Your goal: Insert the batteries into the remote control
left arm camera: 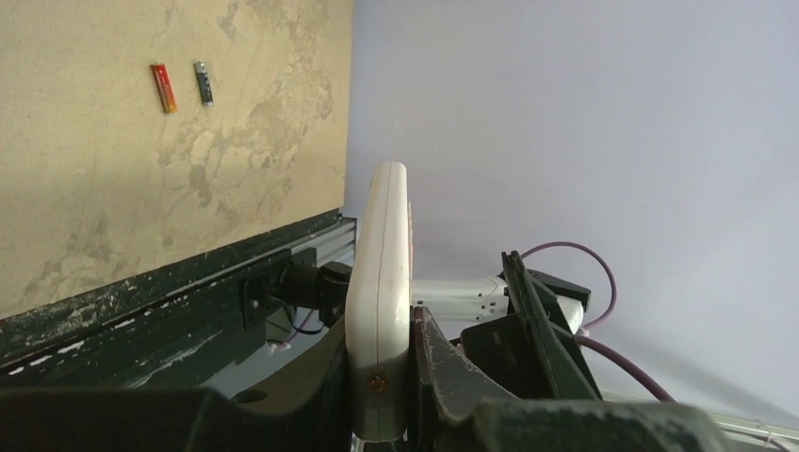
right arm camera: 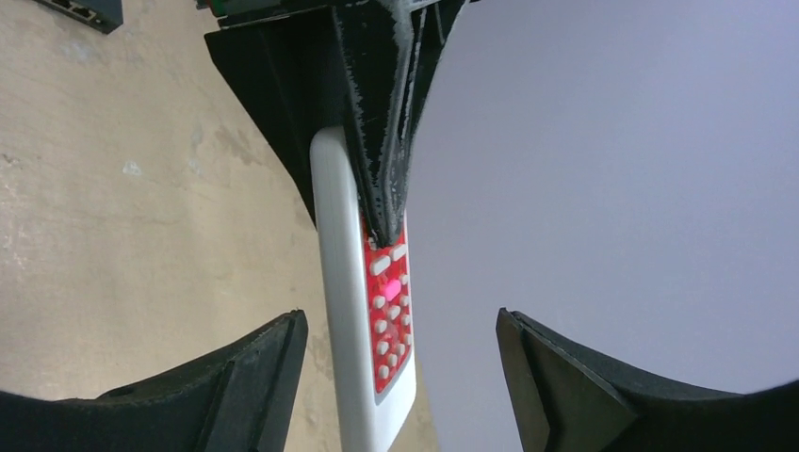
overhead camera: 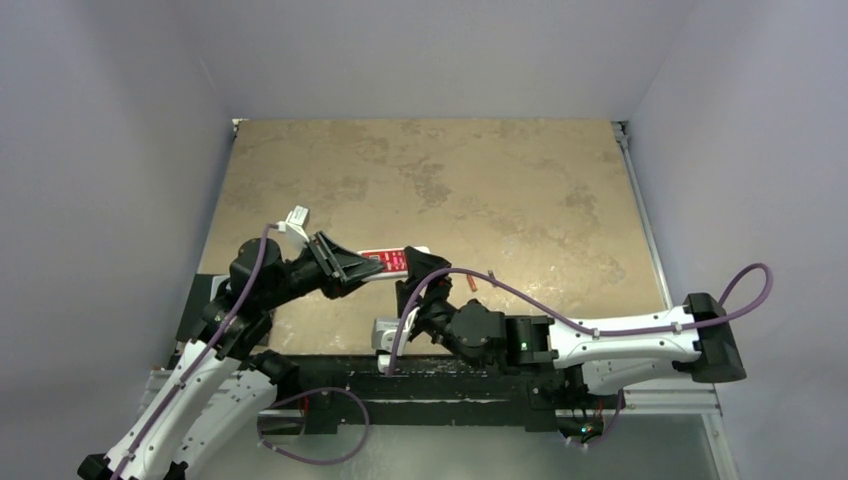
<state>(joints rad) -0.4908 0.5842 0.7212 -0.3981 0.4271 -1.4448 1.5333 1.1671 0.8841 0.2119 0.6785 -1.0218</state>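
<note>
Clamped endwise in the left gripper (left arm camera: 382, 372), the remote (right arm camera: 339, 311) may be twisted loose if the wide-open right gripper (right arm camera: 400, 320) is closed askew.

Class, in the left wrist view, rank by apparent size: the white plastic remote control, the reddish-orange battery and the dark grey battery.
1. The white plastic remote control, largest, though nearest the camera.
2 and 3. The reddish-orange battery and the dark grey battery: near alike, so unranked.
</note>
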